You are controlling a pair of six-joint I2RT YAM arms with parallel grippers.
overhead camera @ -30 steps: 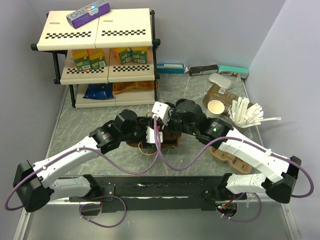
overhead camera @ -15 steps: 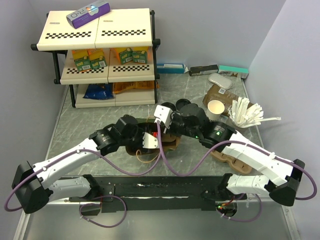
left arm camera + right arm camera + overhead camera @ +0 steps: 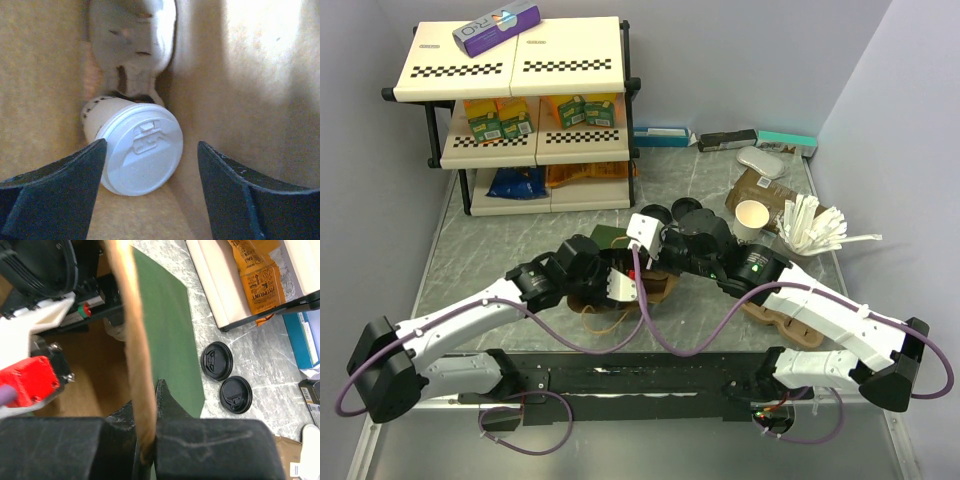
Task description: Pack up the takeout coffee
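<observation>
Left pincer (image 3: 150, 150) stands spread wide, right pincer (image 3: 145, 412) clamped shut.

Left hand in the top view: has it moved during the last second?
Yes. The left hand shifted slightly toward the arm bases, away from the shelf.

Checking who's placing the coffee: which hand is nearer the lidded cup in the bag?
Left. The left hand, open, is inside the bag, right at the lidded cup; the right hand pinches the bag's edge.
</observation>
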